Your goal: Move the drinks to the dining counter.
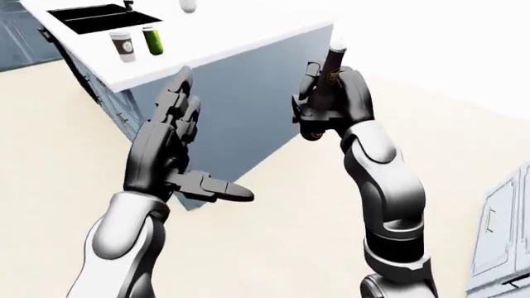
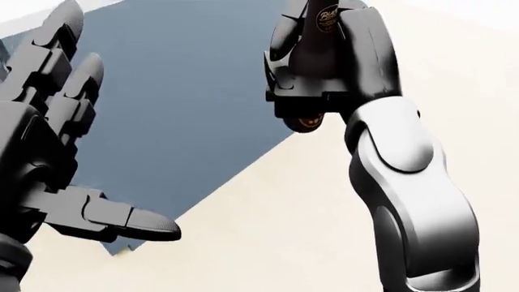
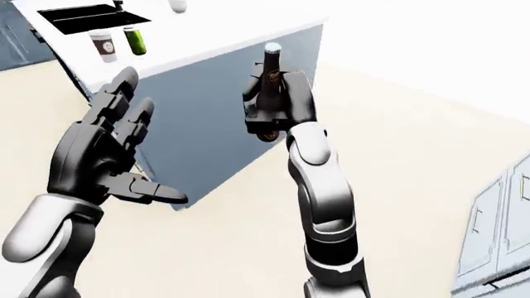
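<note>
My right hand (image 3: 271,107) is shut on a dark brown bottle (image 3: 269,69) with a pale cap, held upright at chest height; the head view shows it as a dark bottle (image 2: 320,36) with a gold label. My left hand (image 1: 169,139) is open, fingers spread, holding nothing. At the top left of the eye views a white-topped counter (image 1: 240,37) with blue sides carries a paper coffee cup (image 1: 122,46) and a green can (image 1: 152,40), next to a black sink (image 1: 91,18).
Blue cabinet doors (image 1: 497,236) with handles stand at the right edge of the eye views. Beige floor (image 1: 281,236) spreads between them and the counter. A white object (image 1: 189,5) sits at the counter's top edge.
</note>
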Motion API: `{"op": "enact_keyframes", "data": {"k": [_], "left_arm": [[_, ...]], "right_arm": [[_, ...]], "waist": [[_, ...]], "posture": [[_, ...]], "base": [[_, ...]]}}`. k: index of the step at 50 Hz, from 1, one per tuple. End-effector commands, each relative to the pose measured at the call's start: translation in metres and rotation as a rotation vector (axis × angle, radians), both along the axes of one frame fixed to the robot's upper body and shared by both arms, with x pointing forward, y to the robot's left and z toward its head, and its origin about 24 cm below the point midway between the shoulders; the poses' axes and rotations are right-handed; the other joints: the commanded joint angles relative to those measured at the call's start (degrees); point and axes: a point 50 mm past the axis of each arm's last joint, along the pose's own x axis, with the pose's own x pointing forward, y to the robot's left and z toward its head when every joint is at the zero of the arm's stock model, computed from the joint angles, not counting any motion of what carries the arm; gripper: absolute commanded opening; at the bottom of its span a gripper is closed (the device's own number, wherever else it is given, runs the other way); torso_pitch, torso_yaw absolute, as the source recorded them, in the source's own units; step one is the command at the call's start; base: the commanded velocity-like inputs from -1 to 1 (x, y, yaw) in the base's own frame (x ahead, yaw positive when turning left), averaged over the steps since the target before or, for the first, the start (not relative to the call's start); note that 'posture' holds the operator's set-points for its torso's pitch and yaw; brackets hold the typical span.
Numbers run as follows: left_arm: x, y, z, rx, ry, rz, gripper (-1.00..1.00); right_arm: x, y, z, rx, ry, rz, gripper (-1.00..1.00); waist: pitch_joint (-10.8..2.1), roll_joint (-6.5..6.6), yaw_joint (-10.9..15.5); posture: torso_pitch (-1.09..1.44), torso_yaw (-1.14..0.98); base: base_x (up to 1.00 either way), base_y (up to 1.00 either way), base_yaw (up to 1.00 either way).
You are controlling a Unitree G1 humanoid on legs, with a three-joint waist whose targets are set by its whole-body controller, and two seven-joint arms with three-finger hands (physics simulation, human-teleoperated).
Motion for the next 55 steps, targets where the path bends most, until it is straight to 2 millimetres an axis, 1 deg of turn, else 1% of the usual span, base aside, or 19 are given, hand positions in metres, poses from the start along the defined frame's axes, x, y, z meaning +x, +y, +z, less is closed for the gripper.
{"op": "enact_keyframes", "data": {"k": [1,4,8,12,14,15,18,25,28,35,37,38,39,40,42,49,51,53,55], "left_arm": [[-0.0044,0.0014,0.0112,0.005,-0.074,0.009,1.00],[-0.0039,0.0011,0.0107,0.004,-0.076,0.007,1.00],[-0.0052,0.0007,0.0116,0.004,-0.077,0.008,1.00],[-0.0054,0.0006,0.0116,0.002,-0.078,0.008,1.00],[-0.0058,0.0013,0.0109,0.000,-0.077,0.010,1.00],[-0.0059,0.0014,0.0103,0.000,-0.076,0.010,1.00],[-0.0064,0.0018,0.0104,-0.002,-0.076,0.011,1.00],[-0.0074,0.0023,0.0126,0.000,-0.078,0.012,1.00],[-0.0059,0.0030,0.0092,-0.003,-0.074,0.013,1.00],[-0.0054,0.0016,0.0075,-0.005,-0.073,0.011,1.00],[-0.0051,0.0017,0.0070,-0.005,-0.072,0.012,1.00],[-0.0050,0.0021,0.0068,-0.006,-0.072,0.012,1.00],[-0.0046,0.0021,0.0061,-0.006,-0.070,0.012,1.00],[-0.0046,0.0021,0.0058,-0.006,-0.070,0.012,1.00],[-0.0047,0.0023,0.0051,-0.006,-0.069,0.012,1.00],[-0.0036,0.0011,0.0053,-0.006,-0.068,0.010,1.00],[-0.0040,0.0009,0.0051,-0.005,-0.067,0.009,1.00],[-0.0042,0.0010,0.0056,-0.004,-0.068,0.009,1.00],[-0.0040,0.0013,0.0064,-0.004,-0.069,0.010,1.00]], "right_arm": [[-0.0057,0.0034,0.0191,0.010,-0.089,0.014,-1.00],[-0.0058,0.0030,0.0184,0.012,-0.087,0.014,-1.00],[-0.0069,0.0013,0.0209,0.012,-0.092,0.013,-1.00],[-0.0083,0.0027,0.0197,0.008,-0.093,0.019,-1.00],[-0.0089,0.0032,0.0200,0.007,-0.093,0.021,-1.00],[-0.0099,0.0036,0.0204,0.005,-0.094,0.023,-1.00],[-0.0104,0.0030,0.0197,0.002,-0.094,0.024,-1.00],[-0.0122,0.0039,0.0194,-0.002,-0.094,0.029,-1.00],[-0.0112,0.0026,0.0159,-0.003,-0.091,0.028,-1.00],[-0.0133,0.0023,0.0145,-0.007,-0.079,0.036,-1.00],[-0.0128,0.0001,0.0156,0.005,-0.079,0.025,-1.00],[-0.0132,-0.0005,0.0156,0.007,-0.080,0.025,-1.00],[-0.0129,-0.0007,0.0149,0.010,-0.081,0.024,-1.00],[-0.0124,-0.0007,0.0144,0.010,-0.081,0.024,-1.00],[-0.0123,-0.0002,0.0139,0.007,-0.081,0.027,-1.00],[-0.0106,0.0002,0.0129,0.003,-0.074,0.029,-1.00],[-0.0117,0.0006,0.0131,0.003,-0.072,0.029,-1.00],[-0.0119,0.0005,0.0133,0.002,-0.075,0.031,-1.00],[-0.0114,0.0000,0.0129,0.005,-0.076,0.030,-1.00]], "waist": [[-0.94,-0.06,0.9],[-1.75,0.72,1.1],[-1.02,3.61,0.7],[-1.12,7.24,0.4],[-3.47,10.56,0.7],[-1.26,8.82,1.1],[-2.12,7.47,2.1],[-0.52,3.10,1.1],[-1.68,-1.11,0.5],[-0.90,1.28,0.5],[1.39,7.68,-0.7],[0.55,11.25,-0.4],[1.37,9.73,-0.2],[0.16,8.45,0.0],[-1.47,8.24,0.4],[-0.60,6.09,0.9],[-0.83,4.09,1.0],[-2.12,-0.22,1.2],[-0.81,0.45,0.2]], "posture": [[0.00,0.00],[0.00,0.00],[0.00,0.00],[0.00,0.00],[0.00,0.00],[0.00,0.00],[0.00,0.00],[0.00,0.00],[0.00,0.00],[0.00,0.00],[0.00,0.00],[0.00,0.00],[0.00,0.00],[0.00,0.00],[0.00,0.00],[0.00,0.00],[0.00,0.00],[0.00,0.00],[0.00,0.00]], "base": [[0.00,0.00,1.00],[0.00,0.00,1.00],[0.00,0.00,1.00],[0.00,0.00,1.00],[0.00,0.00,1.00],[0.00,0.00,1.00],[0.00,0.00,1.00],[0.00,0.00,1.00],[0.00,0.00,1.00],[0.00,-0.11,0.71],[0.00,-1.00,0.00],[0.00,-1.00,0.00],[0.00,-1.00,0.00],[0.00,-1.00,0.00],[0.00,-1.00,0.00],[0.00,-1.00,0.00],[0.00,-1.00,0.00],[0.00,-1.00,0.00],[0.00,-1.00,0.00]]}}
